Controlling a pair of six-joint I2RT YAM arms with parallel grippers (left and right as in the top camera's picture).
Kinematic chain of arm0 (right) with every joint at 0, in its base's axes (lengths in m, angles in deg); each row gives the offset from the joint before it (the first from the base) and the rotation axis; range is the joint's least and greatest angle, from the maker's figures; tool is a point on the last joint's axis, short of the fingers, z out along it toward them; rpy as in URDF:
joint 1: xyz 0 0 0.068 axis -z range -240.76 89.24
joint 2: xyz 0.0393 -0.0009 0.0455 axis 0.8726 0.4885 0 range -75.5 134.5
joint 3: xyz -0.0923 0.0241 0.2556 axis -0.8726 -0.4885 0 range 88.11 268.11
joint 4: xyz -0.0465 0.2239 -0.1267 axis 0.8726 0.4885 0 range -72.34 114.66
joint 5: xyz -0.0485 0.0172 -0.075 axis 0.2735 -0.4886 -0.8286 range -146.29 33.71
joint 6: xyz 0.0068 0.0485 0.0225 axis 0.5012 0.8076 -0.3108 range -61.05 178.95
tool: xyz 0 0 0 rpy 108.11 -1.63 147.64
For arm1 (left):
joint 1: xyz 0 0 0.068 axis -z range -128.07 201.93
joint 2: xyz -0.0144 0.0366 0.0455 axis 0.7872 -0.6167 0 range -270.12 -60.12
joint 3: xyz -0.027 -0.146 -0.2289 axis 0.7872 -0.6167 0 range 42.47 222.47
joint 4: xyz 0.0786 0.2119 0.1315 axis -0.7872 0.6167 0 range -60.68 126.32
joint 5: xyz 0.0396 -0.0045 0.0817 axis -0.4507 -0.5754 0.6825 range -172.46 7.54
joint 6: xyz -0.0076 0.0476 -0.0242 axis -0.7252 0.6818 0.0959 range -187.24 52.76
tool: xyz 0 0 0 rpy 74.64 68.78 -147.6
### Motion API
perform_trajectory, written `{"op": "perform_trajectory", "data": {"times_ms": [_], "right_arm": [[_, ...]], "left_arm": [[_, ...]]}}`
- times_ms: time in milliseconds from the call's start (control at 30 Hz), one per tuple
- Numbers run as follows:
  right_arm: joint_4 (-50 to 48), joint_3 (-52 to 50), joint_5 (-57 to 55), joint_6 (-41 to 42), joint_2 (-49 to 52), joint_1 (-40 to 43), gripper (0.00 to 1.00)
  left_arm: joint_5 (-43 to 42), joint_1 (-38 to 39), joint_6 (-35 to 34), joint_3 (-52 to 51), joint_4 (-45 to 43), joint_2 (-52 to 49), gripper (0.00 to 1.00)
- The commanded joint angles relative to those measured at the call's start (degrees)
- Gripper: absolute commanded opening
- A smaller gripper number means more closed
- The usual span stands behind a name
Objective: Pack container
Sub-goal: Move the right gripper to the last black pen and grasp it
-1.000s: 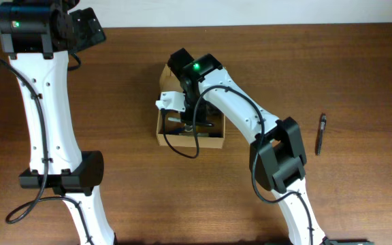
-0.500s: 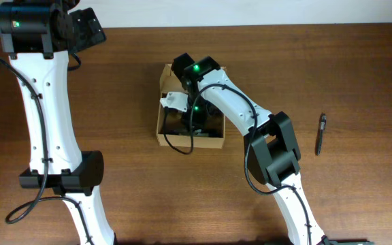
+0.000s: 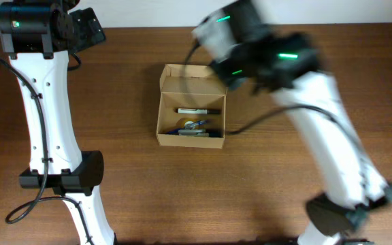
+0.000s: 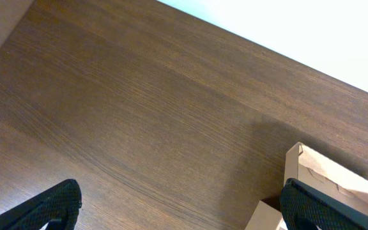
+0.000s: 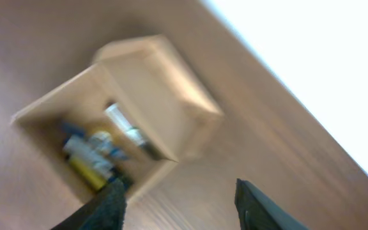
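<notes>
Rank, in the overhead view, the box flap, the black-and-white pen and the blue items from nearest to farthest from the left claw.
1. Flap, on the far side.
2. Black-and-white pen, in the middle.
3. Blue items, at the front.

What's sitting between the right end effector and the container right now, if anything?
Nothing visible. In the right wrist view, only table shows between the open right end effector and the container. From overhead, its flap is folded back and pens lie inside.
</notes>
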Motion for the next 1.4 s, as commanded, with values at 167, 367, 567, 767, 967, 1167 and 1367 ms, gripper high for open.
{"op": "perform_trajectory", "data": {"times_ms": [167, 367, 567, 767, 967, 1167, 1367], "right_arm": [[1.88, -2.32, 1.29, 12.66, -4.48, 24.83, 0.65], [-2.19, -22.34, 5.40, 15.26, -4.07, 37.24, 0.65], [-10.19, -42.01, 9.29, 14.93, -3.15, 41.22, 0.65], [-19.08, -53.33, 6.10, 13.66, -1.68, 42.36, 0.66], [-22.45, -54.77, 4.07, 13.68, 2.29, 45.29, 0.66], [-22.27, -54.80, 5.84, 14.19, 5.18, 47.91, 0.66], [-22.14, -54.80, 6.97, 15.52, 7.89, 47.74, 0.60]], "left_arm": [[-0.04, -0.31, 0.33, -0.22, 0.02, -0.26, 1.00], [-0.04, -0.31, 0.33, -0.22, 0.02, -0.26, 1.00], [-0.02, -0.31, 0.33, -0.22, 0.02, -0.26, 1.00], [-0.04, -0.31, 0.33, -0.22, 0.02, -0.26, 1.00], [-0.04, -0.31, 0.33, -0.22, 0.02, -0.26, 1.00], [-0.04, -0.31, 0.33, -0.22, 0.02, -0.26, 1.00], [-0.04, -0.31, 0.33, -0.22, 0.02, -0.26, 1.00]]}}
